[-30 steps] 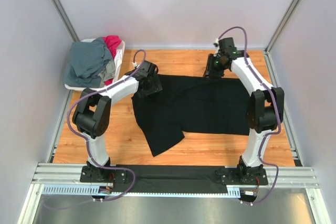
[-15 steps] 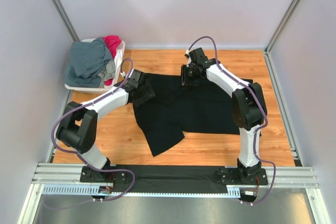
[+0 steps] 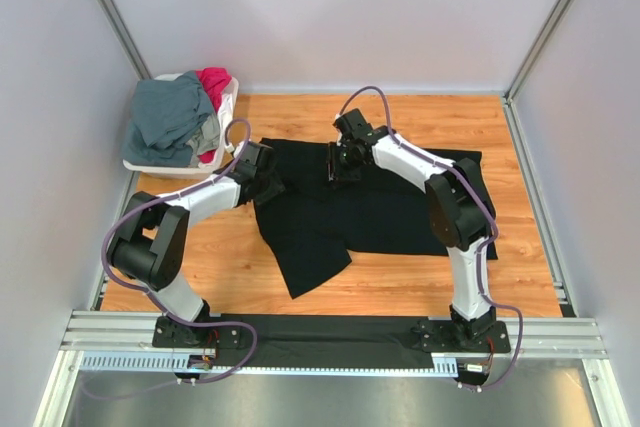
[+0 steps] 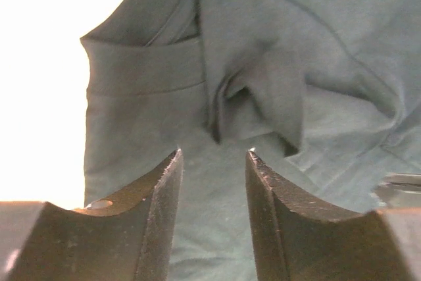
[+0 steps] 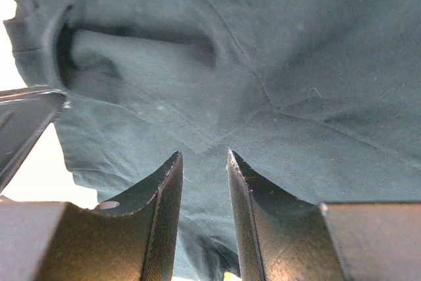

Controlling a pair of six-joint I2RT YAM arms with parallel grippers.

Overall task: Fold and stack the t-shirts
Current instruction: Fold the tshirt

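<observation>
You swung the right gripper [image 3: 341, 161] inward across the black t-shirt [image 3: 390, 209], fingers narrow, grip unclear; the left gripper [image 3: 268, 175] stood half-open, so folding had likely begun.

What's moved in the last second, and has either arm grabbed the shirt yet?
The right gripper swung left along the black shirt's far edge, from just right of centre to near the middle. The left gripper shifted slightly left and nearer, over the shirt's left edge. Neither visibly holds cloth; both sets of jaws stand apart. The shirt and the basket stayed put.
</observation>
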